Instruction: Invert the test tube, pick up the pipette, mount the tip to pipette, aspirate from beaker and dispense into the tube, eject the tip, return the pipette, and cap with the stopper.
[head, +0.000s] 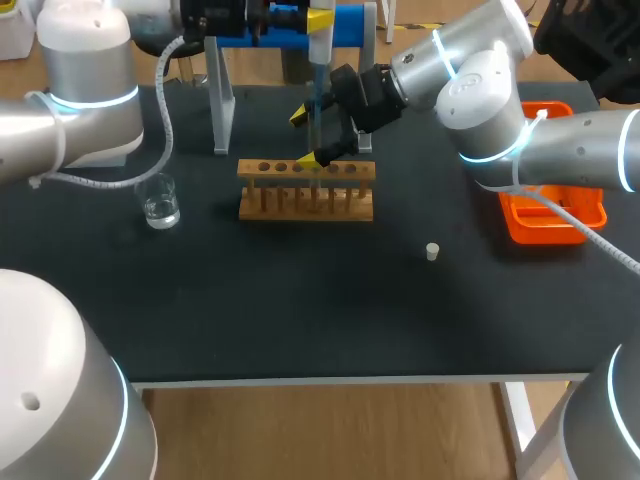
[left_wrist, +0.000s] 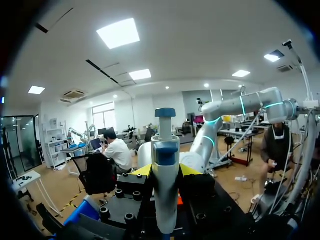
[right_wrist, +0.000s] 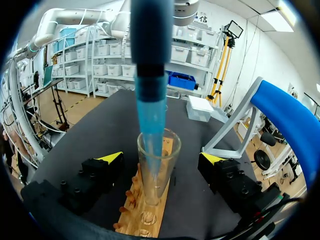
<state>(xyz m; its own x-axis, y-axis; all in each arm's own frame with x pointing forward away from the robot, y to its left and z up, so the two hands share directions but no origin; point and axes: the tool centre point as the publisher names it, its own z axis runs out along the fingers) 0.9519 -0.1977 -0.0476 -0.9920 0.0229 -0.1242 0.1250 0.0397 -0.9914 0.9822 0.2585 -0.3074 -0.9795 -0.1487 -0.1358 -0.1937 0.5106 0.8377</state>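
A clear glass beaker (head: 160, 200) stands left of the wooden tube rack (head: 305, 205); a small white stopper (head: 432, 251) lies to its right. The left gripper (left_wrist: 165, 170) clamps the white-and-blue pipette (left_wrist: 165, 150) vertically, its blue tip (right_wrist: 151, 115) pointing down inside the upright glass test tube (right_wrist: 158, 172) in the rack. The right gripper (right_wrist: 161, 159) flanks the tube with fingers spread, clear of it. The tip's end is indistinct.

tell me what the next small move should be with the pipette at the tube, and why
Probably dispense now, keeping the pipette steady. The left gripper is shut on it, and its blue tip sits inside the mouth of the test tube, which stands upright in the rack. The right gripper is open on either side of the tube, not touching it.
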